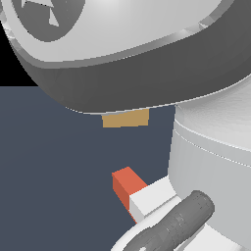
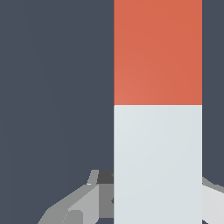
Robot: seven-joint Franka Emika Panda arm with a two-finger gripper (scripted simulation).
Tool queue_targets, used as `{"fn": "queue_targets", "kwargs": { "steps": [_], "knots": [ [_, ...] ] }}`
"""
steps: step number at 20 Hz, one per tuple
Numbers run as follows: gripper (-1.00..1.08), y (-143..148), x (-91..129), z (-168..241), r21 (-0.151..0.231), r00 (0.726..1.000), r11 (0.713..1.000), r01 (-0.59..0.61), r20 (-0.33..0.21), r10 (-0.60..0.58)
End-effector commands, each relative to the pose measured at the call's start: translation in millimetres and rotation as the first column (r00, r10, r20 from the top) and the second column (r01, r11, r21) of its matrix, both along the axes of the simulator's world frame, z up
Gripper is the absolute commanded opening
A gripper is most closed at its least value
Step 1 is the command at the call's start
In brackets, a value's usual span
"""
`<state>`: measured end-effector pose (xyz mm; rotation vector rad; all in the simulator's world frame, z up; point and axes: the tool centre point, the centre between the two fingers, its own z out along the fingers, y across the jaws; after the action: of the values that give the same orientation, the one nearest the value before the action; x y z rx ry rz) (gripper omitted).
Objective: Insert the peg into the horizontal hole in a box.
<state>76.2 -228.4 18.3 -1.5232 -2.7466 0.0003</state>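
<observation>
The peg (image 2: 157, 109) runs straight out from my gripper (image 2: 157, 197), red-orange half (image 2: 157, 52) ahead and white half in the jaws. Grey fingers (image 2: 83, 203) press against both sides of the white half, so the gripper is shut on it. In the exterior view the peg (image 1: 139, 191) shows its red-orange end (image 1: 126, 182) pointing toward the box (image 1: 125, 118). Only a small tan strip of the box shows under the arm's dark body, some way beyond the peg's tip. The hole is hidden. A dark cable connector (image 1: 179, 223) lies beside the white half.
The arm's large grey and white links (image 1: 147, 44) fill the upper part and the right side of the exterior view and cover most of the box. A dark blue-grey floor (image 1: 54, 171) lies below everything.
</observation>
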Motion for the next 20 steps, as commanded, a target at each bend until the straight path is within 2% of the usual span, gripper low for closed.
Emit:
{"fn": "queue_targets", "kwargs": {
  "steps": [1,12,20],
  "knots": [
    [-1.0,-0.2,0.3,0.4,0.0,1.0,1.0,0.0,0.001,0.0],
    [-1.0,4.8,-2.1,1.3,0.0,1.0,1.0,0.006,0.0,-0.006],
    [-1.0,28.1,-12.7,7.1,0.0,0.999,0.999,0.035,0.0,-0.035]
  ]
}}
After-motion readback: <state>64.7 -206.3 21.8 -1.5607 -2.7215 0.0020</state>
